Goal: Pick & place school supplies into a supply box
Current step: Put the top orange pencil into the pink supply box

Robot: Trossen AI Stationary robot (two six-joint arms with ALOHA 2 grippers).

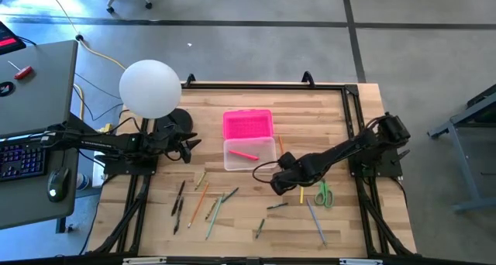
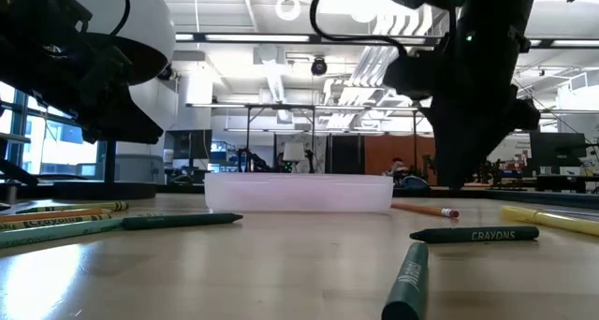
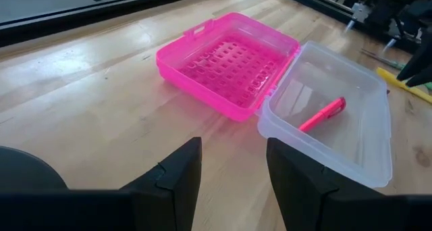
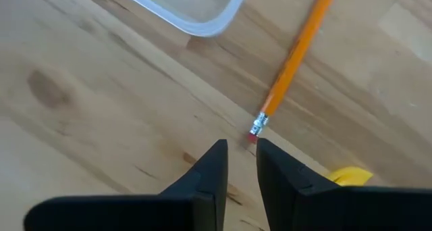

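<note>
Your right tool (image 4: 241, 157) hangs just over the wooden bench (image 4: 101, 109), its two dark fingers (image 4: 209, 167) close together with only a narrow gap between them. Take the orange pencil (image 4: 297, 55) as your landmark: it lies flat on the bench, and its metal ferrule and small red eraser point toward the tool. The eraser tip sits right at the fingertips, in line with the gap, though you cannot tell whether it touches them. At the pencil's far end, off to one side, you see the rounded corner of the clear supply box (image 4: 196, 11). Beside the eraser end, a small yellow object (image 4: 347, 175) peeks past the tool.
</note>
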